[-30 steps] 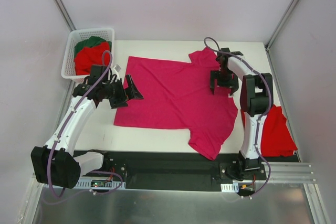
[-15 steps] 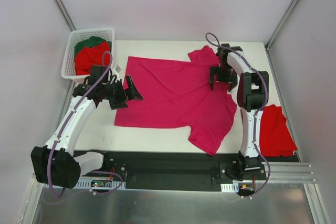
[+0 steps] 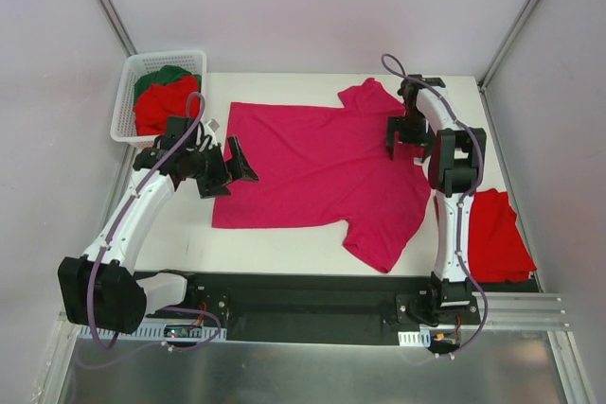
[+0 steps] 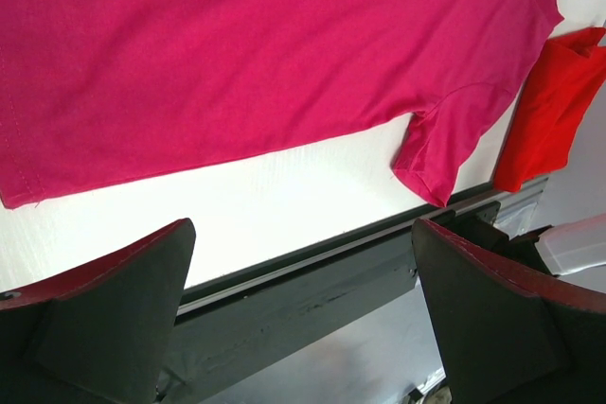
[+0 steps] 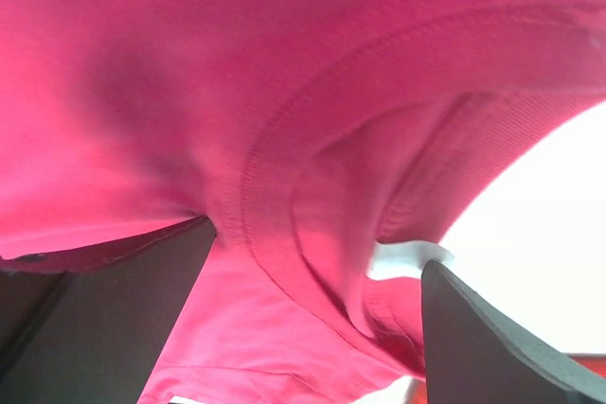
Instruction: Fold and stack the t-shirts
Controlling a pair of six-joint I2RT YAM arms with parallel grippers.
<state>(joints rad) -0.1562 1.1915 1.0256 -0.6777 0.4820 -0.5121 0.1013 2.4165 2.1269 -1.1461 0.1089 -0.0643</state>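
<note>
Magenta-pink cloth t-shirt [image 3: 322,163] spread on white table [image 3: 279,241].
Both sets of jaws wide: left gripper [image 3: 242,162] at its nine o'clock hem, right gripper [image 3: 405,135] over the collar at two o'clock.

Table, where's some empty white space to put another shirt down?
The biggest bare patch of table lies between the pink shirt's near hem and the black rail. A thin strip runs behind the shirt along the far edge. Crowded: the basket corner and the near right, where a red shirt lies.
</note>
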